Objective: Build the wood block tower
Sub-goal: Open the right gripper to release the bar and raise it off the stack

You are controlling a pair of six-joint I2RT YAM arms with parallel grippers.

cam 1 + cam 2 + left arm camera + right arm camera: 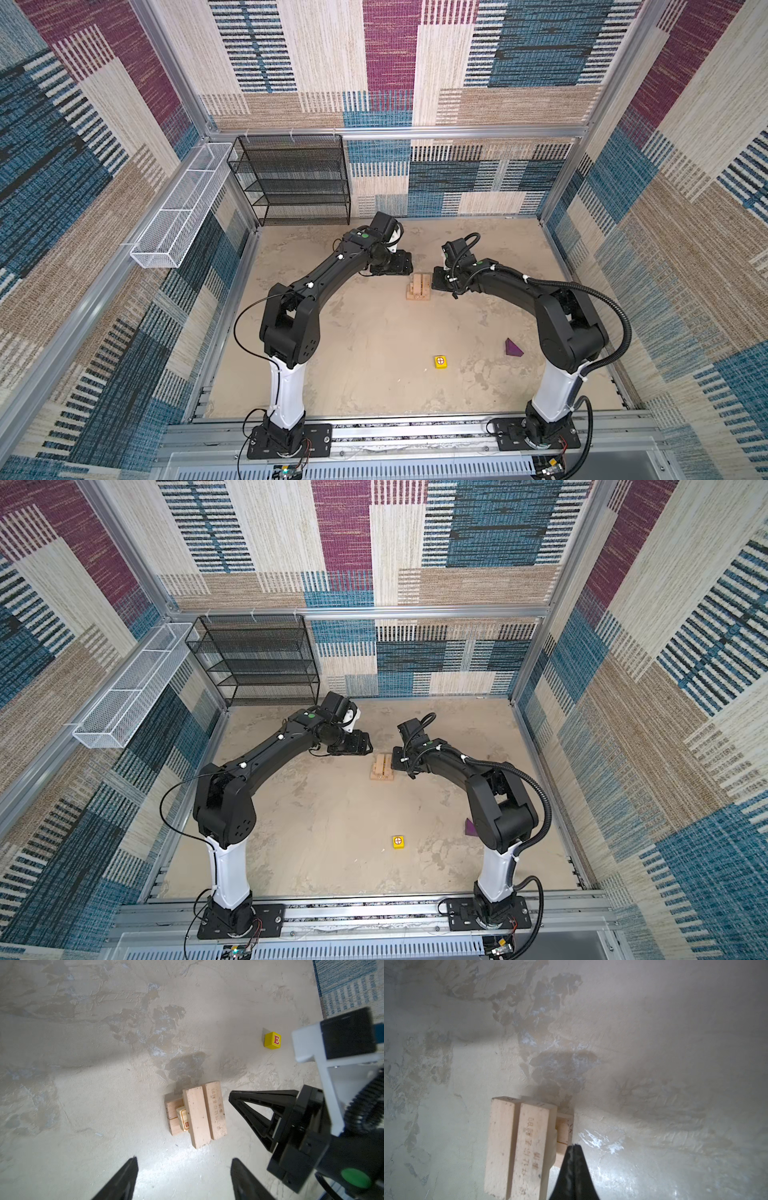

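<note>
The tower point(418, 286) stands with bare tabletop point(365, 332) all around. Its two top planks point(195, 1118) lie side by side, long axes running front to back, and one bears Chinese print too blurred to read. The right gripper point(574, 1145), pinched shut and empty, sits just beside the tower. The left gripper point(184, 1158) gapes wide, close to the tower too. A yellow cube point(272, 1040) marked "E" and a purple wedge point(513, 347) lie well apart from the tower.

On the tabletop point(365, 332), centre-back: stack of tan wooden planks point(419, 286), two planks side by side on top, lying crosswise over the lower ones. Well in front of it, slightly right: small yellow cube point(441, 362). Right of the cube, apart from it: purple wedge point(513, 347). Back left, against the rear wall: black mesh shelf rack point(291, 178). Hung along the left wall: white wire basket point(178, 216).
</note>
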